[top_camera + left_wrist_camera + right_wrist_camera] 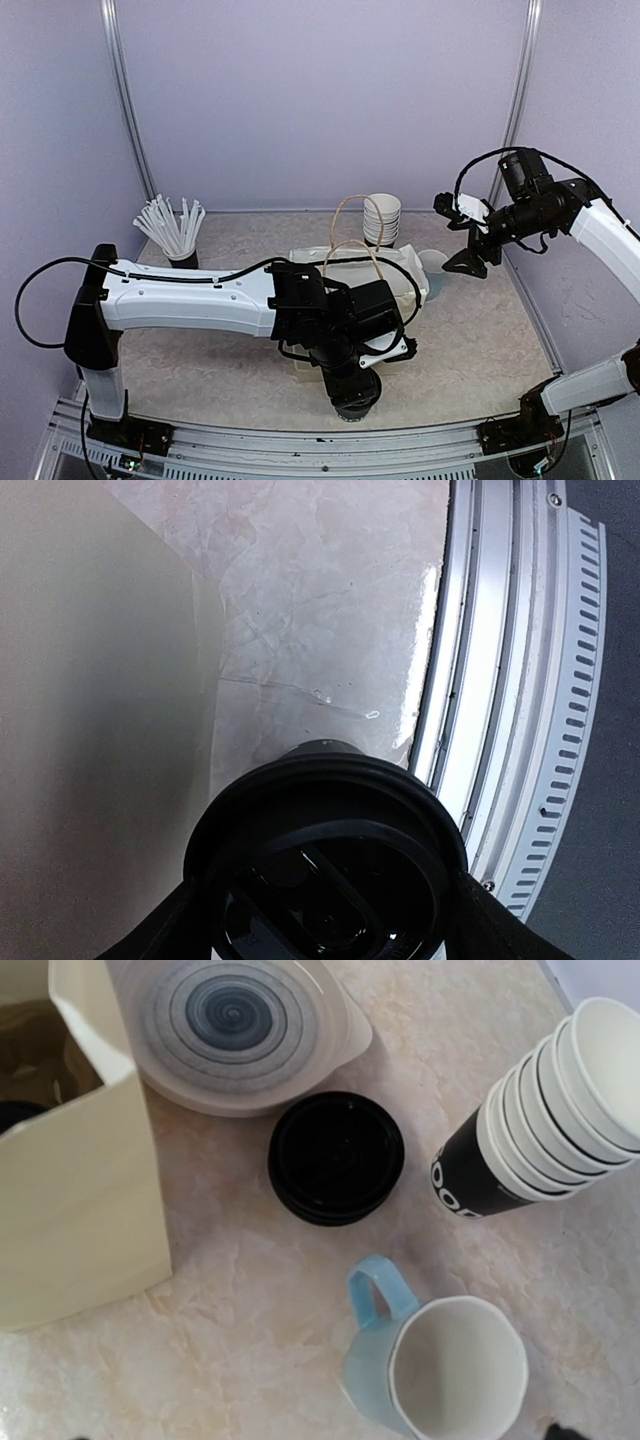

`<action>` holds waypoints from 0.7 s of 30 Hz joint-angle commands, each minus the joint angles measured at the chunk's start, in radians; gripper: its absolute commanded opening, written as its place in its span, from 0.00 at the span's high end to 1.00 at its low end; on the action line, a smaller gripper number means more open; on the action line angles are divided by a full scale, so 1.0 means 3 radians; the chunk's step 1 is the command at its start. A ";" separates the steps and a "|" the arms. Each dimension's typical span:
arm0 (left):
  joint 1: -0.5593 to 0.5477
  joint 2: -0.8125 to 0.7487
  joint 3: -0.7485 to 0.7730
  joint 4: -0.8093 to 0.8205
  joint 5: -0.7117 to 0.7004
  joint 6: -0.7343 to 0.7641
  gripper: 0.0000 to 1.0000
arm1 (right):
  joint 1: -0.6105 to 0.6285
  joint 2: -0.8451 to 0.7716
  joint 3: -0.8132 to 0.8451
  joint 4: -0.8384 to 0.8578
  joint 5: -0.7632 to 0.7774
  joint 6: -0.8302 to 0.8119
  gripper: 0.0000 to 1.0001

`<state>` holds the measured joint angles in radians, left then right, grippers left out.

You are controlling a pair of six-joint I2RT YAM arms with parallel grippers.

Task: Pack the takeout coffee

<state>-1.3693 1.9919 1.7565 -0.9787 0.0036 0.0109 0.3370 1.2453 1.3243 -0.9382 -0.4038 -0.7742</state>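
Takeout coffee [325, 810] sits between the jaws of the left gripper [352, 385]; I cannot tell if they squeeze it. The right gripper [468, 262] has its jaws spread wide.

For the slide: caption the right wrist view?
Looking down: cream paper bag, grey-ringed dish, black lids, nested paper cups, light blue mug on the marbled tabletop.

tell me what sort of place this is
Probably a robot test cell staged as a coffee takeout counter: lavender walls enclose the table, and on it sit stacked paper cups, black lids and a paper bag.
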 commanded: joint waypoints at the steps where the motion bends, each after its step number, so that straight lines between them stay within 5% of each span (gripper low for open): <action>1: -0.0043 0.0102 0.0110 -0.0215 0.0019 0.0023 0.35 | -0.0035 0.0037 0.0041 -0.0023 -0.0025 -0.0022 0.03; 7: -0.0161 0.0036 0.0529 -0.0494 0.0089 0.0064 0.42 | -0.0034 0.0167 0.0409 -0.0171 -0.0120 -0.0017 0.04; 21: -0.0446 -0.0925 0.0805 -0.0295 0.0129 0.0240 0.42 | -0.0009 0.0672 0.1439 -0.0568 -0.0595 0.0031 0.08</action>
<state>-1.5002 1.8206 1.9301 -1.0969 0.0269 0.0589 0.3367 1.4132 1.6829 -1.0462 -0.5110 -0.7681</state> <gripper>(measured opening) 0.722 0.930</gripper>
